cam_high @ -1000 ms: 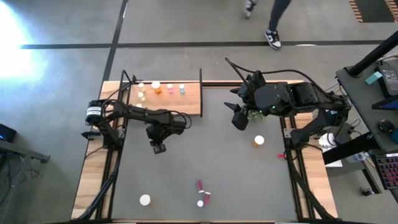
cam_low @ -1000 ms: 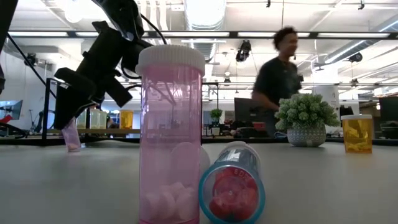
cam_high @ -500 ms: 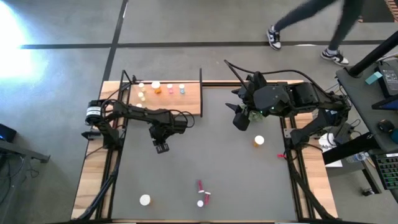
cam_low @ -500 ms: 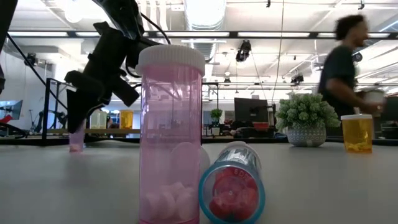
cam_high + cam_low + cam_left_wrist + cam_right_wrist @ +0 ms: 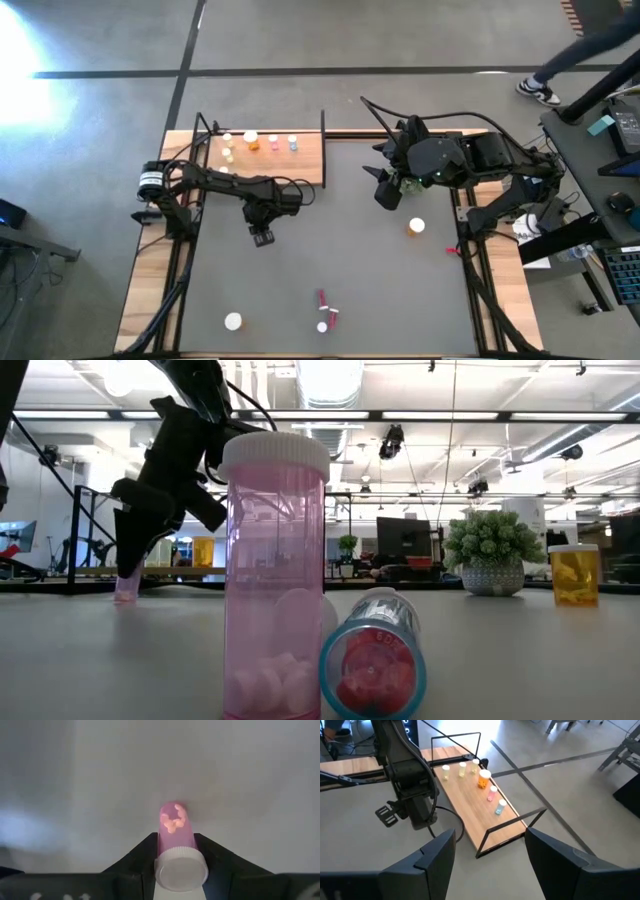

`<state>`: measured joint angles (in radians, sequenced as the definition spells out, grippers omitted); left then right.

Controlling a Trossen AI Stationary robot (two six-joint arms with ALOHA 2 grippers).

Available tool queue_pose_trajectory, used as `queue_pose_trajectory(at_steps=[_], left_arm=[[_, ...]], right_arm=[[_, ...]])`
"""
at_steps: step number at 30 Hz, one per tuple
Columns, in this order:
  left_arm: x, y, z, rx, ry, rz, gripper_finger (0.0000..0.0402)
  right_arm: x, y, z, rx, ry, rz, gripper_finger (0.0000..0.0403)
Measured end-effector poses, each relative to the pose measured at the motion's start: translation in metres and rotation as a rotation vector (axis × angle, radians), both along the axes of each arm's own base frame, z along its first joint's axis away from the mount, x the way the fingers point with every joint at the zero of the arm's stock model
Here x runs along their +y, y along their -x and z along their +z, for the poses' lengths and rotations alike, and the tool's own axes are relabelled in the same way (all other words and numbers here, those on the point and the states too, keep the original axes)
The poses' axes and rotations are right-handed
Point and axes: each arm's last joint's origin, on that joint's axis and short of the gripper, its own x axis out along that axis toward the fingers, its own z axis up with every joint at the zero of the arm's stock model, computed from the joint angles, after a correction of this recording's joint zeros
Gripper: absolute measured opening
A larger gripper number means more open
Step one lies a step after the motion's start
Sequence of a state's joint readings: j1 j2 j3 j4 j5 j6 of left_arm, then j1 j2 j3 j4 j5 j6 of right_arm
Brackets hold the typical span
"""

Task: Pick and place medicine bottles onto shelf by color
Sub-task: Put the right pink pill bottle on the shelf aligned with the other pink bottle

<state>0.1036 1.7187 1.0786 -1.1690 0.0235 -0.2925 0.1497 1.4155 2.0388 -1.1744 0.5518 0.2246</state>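
Note:
My left gripper [image 5: 263, 237] is shut on a small pink bottle [image 5: 173, 823] with a white cap [image 5: 181, 870], over the grey mat [image 5: 330, 250] left of centre. It also shows in the low view as the pink bottle [image 5: 125, 588] under the dark gripper. The shelf [image 5: 285, 165] lies at the far left and bears several small bottles [image 5: 272, 143]. My right gripper [image 5: 385, 190] hangs open high over the far right, with nothing between its fingers [image 5: 437, 855]. An orange bottle [image 5: 416, 226] stands upright on the mat near it. My left gripper pinches the pink bottle's upper body, just below the cap [image 5: 175, 842], between its two fingers [image 5: 142, 855]. The fingers come from above, pointing steeply down. The bottle stands nearly upright, cap up, with its bottom [image 5: 125, 600] at the mat. Whether it touches the mat I cannot tell.
Near the front edge a pink bottle [image 5: 275, 575] stands upright, another [image 5: 373, 660] lies on its side, and a white-capped bottle [image 5: 233, 321] stands further left. A potted plant [image 5: 490, 550] sits under the right arm. Open mat lies between the two grippers.
My left gripper has tipped to point more steeply down and has shifted slightly toward the table's right. The pink bottle, which hung slanted, now stands nearly upright and lower, at the mat. A person has walked off to the right beyond the table.

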Motion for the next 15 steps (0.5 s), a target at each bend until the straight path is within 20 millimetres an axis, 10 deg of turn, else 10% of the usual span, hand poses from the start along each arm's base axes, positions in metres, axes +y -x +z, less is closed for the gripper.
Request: queue_pose_trajectory(at_steps=[15], left_arm=[[0.0002, 0.0016, 0.0002, 0.019, -0.015, 0.039, 0.0176]], right_arm=[[0.0, 0.0, 0.0, 0.007, 0.011, 0.008, 0.0228]])
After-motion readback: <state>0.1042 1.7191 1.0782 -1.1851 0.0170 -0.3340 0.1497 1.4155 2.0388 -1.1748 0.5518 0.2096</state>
